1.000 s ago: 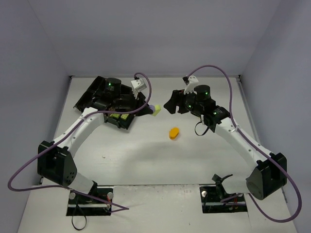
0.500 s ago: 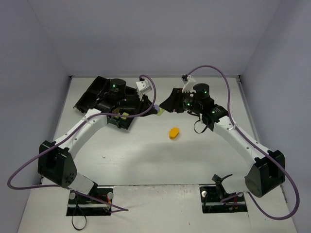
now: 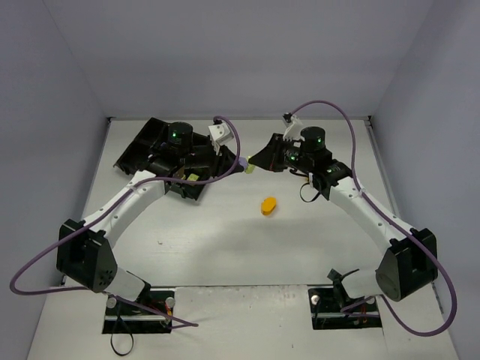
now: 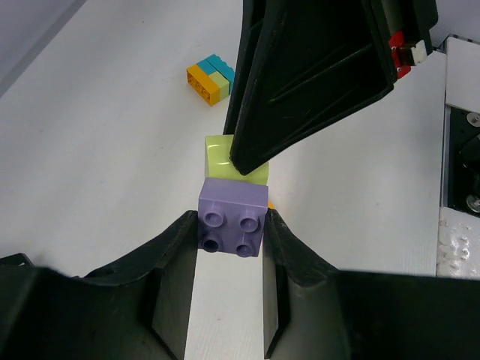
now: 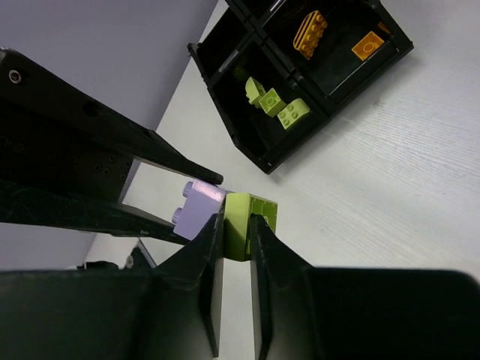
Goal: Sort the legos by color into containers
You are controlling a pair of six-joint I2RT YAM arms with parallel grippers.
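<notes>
A purple lego [image 4: 231, 217] sits between the fingertips of my left gripper [image 4: 231, 226], which is shut on it. A yellow-green lego [image 5: 253, 211] is joined to the purple one [image 5: 199, 204], and my right gripper [image 5: 236, 225] is shut on it. Both grippers meet above the table right of the tray [image 3: 139, 142], the left gripper [image 3: 237, 166] facing the right gripper [image 3: 252, 164]. The black tray's containers [image 5: 255, 159] hold yellow-green legos [image 5: 274, 101] in one compartment and orange legos [image 5: 311, 31] in another.
An orange lego [image 3: 268, 205] lies on the white table in front of the grippers. A small joined cluster of orange, yellow-green and teal bricks [image 4: 210, 77] lies farther off in the left wrist view. Grey walls stand around the table.
My right gripper moved left and shut on the yellow-green lego. My left arm carried the purple and yellow-green pair slightly right to meet it.
</notes>
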